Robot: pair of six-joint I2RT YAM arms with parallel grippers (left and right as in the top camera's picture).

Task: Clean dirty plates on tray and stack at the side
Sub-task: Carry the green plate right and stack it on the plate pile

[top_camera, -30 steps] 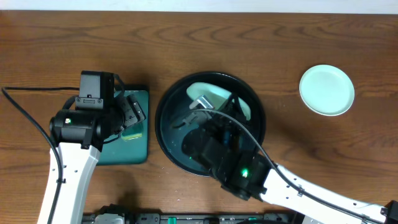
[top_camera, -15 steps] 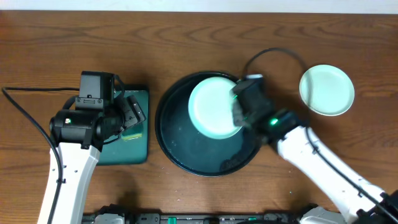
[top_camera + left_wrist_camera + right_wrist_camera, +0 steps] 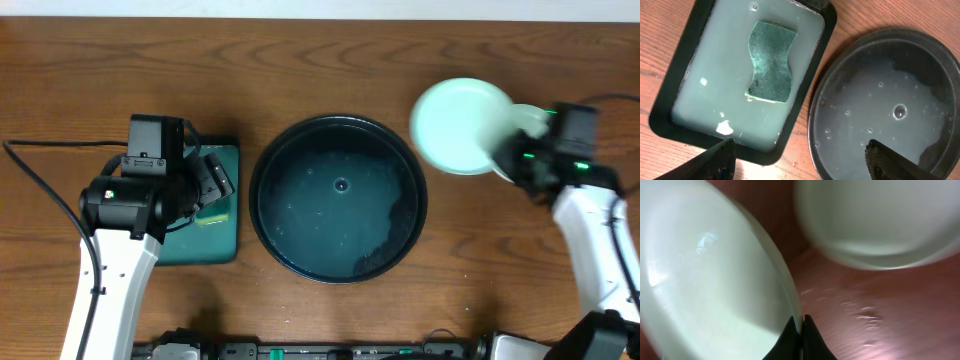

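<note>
A robotics lab bench, not a kitchen: on a dark wood-grain tabletop [image 3: 330, 60] sits a large round glossy black tray [image 3: 256, 200]. A white-and-black robot arm [image 3: 115, 265] stands to its left, a second such arm [image 3: 590, 230] to its right, and a loose black cable [image 3: 60, 143] trails farther left.

Sponge [image 3: 769, 62] in basin [image 3: 661, 117]; tray [image 3: 338, 230] to right

A rectangular black-rimmed tray [image 3: 686, 60] sits on the left side of the brown wooden table [image 3: 320, 60], filled with cloudy, pale liquid. A green sponge [image 3: 771, 61] with a wavy outline lies flat in that liquid, a few white flecks floating near one end. A thin black cable [image 3: 60, 143] trails over the table at the far left.
</note>
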